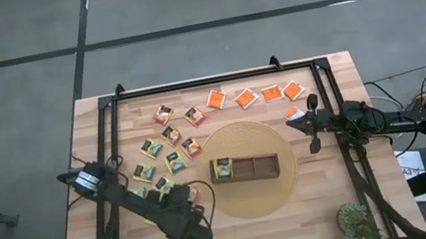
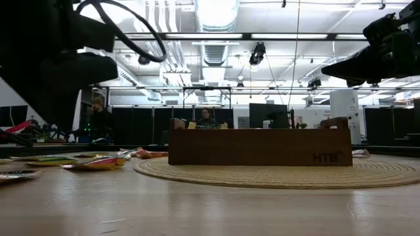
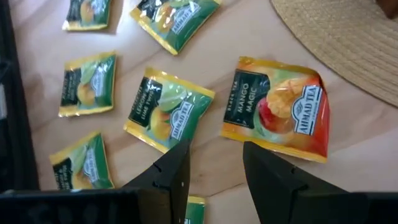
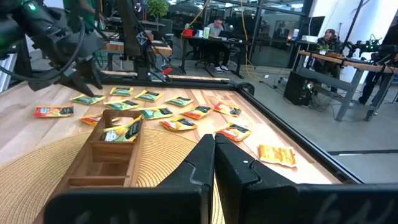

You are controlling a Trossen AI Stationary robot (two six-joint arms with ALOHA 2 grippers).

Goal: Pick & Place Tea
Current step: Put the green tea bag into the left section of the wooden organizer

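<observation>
The left gripper (image 3: 214,168) was seen hovering with fingers spread and empty, a Mango Magic sachet (image 3: 277,109) and a green lemon-lime sachet (image 3: 168,111) lying just ahead of its tips. The right gripper (image 4: 214,152) was held pressed together, beyond the wooden tray (image 4: 106,152), itself already holding one sachet (image 4: 123,132).

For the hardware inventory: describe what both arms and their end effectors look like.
Both arms are dark, near-black, jointed links. The left end effector has two flat, angular black fingers; the right end effector has the same. A black cable loops beside the left arm in the low view. No markings are legible.
</observation>
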